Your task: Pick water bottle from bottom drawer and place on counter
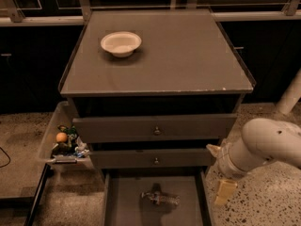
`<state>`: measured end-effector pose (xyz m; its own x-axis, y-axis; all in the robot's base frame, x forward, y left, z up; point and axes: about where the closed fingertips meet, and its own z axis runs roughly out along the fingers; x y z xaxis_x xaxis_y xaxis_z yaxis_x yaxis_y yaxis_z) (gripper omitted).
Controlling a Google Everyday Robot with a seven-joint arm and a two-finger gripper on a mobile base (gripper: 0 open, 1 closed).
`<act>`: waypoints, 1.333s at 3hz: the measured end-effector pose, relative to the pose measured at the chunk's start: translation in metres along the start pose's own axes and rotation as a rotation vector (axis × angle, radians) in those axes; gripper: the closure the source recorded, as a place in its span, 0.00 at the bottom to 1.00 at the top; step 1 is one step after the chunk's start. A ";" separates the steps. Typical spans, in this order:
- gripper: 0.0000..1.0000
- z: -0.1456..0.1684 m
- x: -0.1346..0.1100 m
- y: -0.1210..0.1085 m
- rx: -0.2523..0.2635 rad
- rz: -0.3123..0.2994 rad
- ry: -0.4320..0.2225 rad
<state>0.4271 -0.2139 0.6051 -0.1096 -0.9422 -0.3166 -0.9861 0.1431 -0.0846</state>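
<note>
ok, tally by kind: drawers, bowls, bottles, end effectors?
Drawers: 3 (upper drawer, middle drawer, bottom drawer)
Bowls: 1 (white bowl on counter)
Bottles: 1 (water bottle in bottom drawer)
End effectors: 1 (end effector right of bottom drawer)
Total: 6

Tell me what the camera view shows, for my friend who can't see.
A water bottle lies on its side in the open bottom drawer, and the robot's gripper hangs just right of that drawer. A white bowl sits on the counter above, and a bin of small items stands at the cabinet's left.
</note>
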 end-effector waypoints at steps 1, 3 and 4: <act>0.00 0.053 0.019 -0.007 0.013 -0.027 -0.067; 0.00 0.115 0.040 -0.003 -0.032 0.002 -0.142; 0.00 0.144 0.042 0.001 -0.046 0.015 -0.153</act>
<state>0.4392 -0.2098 0.4561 -0.1073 -0.8824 -0.4580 -0.9895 0.1394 -0.0368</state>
